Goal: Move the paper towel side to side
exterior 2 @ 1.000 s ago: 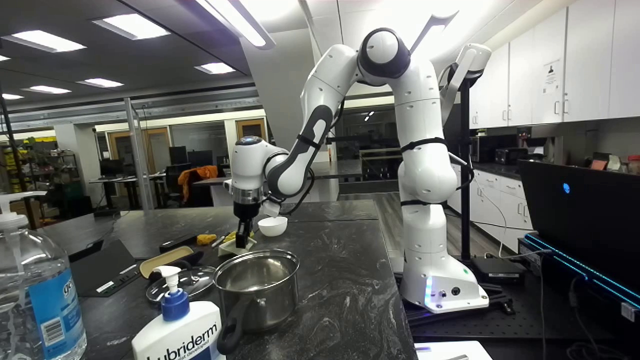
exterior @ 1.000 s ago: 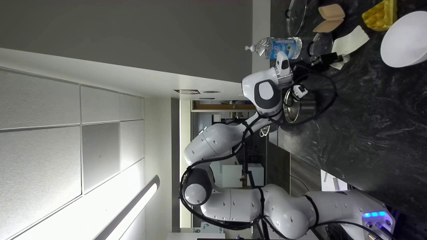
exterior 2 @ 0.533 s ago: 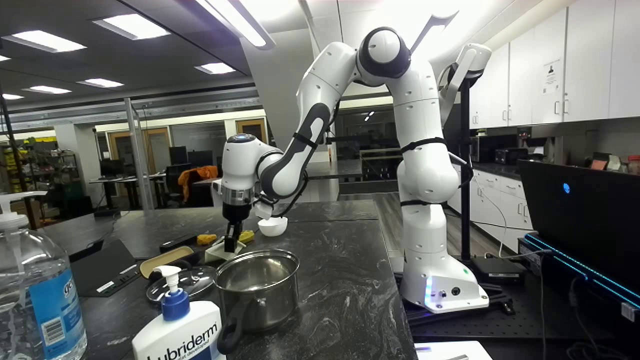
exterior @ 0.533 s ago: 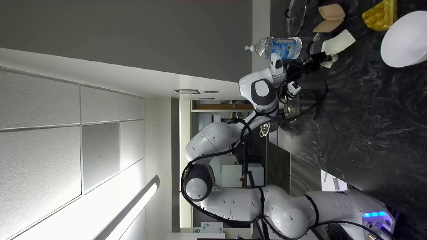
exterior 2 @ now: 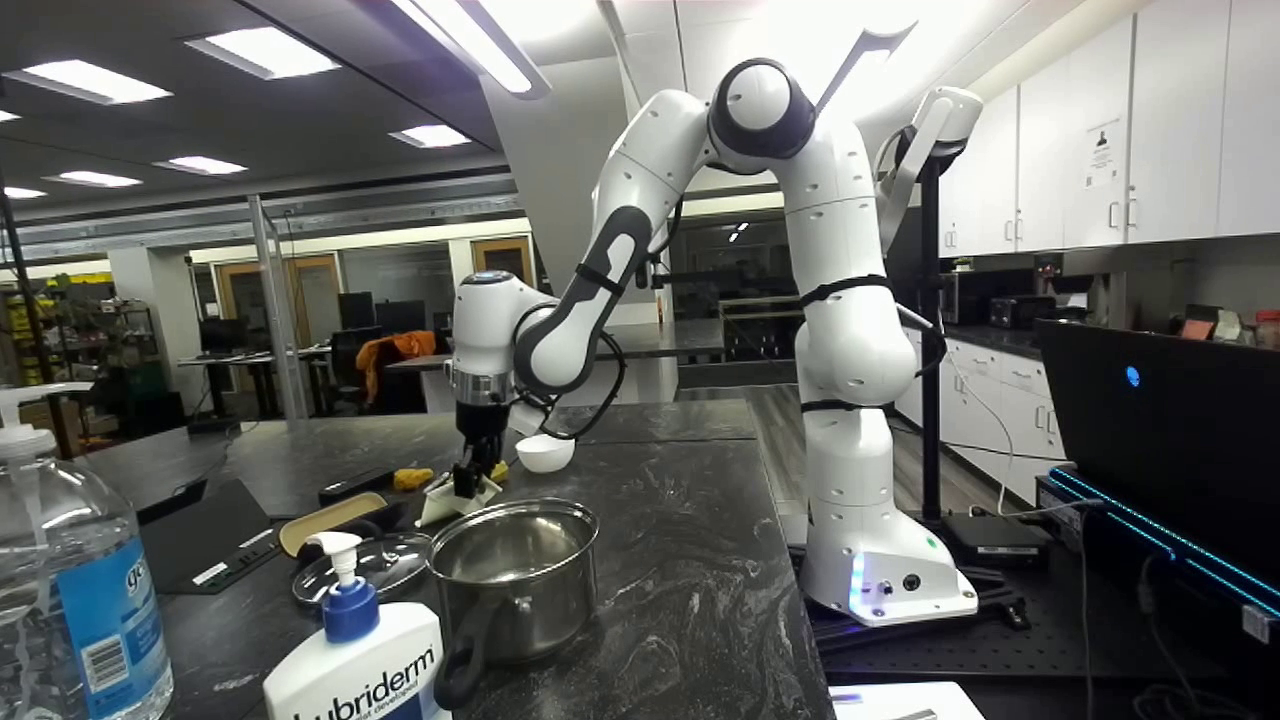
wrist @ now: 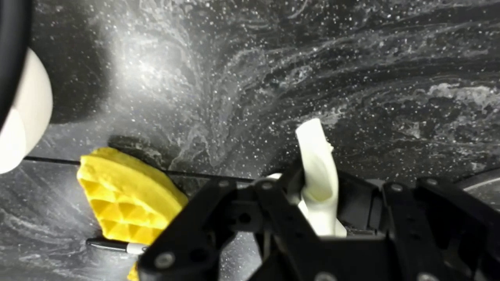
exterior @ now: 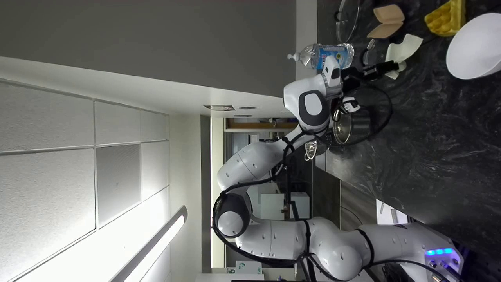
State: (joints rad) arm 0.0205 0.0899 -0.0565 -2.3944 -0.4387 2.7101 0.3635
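The paper towel [exterior: 405, 48], a small off-white sheet, shows bent and partly folded. My gripper [wrist: 318, 175] is shut on it, and in the wrist view the towel [wrist: 317, 156] stands up as a curled strip between the dark fingers. In an exterior view the gripper [exterior 2: 467, 482] points down, with the towel [exterior 2: 440, 505] spreading out to both sides of the fingertips. The fingers cover the pinched part. Whether the towel's lower edge touches the table cannot be told.
A white bowl [exterior: 475, 47] and a yellow waffle-like piece [wrist: 125, 195] lie close by, with a marker [wrist: 113, 246]. A steel pot [exterior 2: 515, 580], glass lid [exterior 2: 400, 570], tan case [exterior 2: 335, 522], lotion bottle [exterior 2: 355, 650] and sanitizer bottle [exterior 2: 95, 600] stand around.
In both exterior views, the gripper and towel first shifted left, then came back some way to the right. The towel's free end now bends differently. The grip stayed shut.
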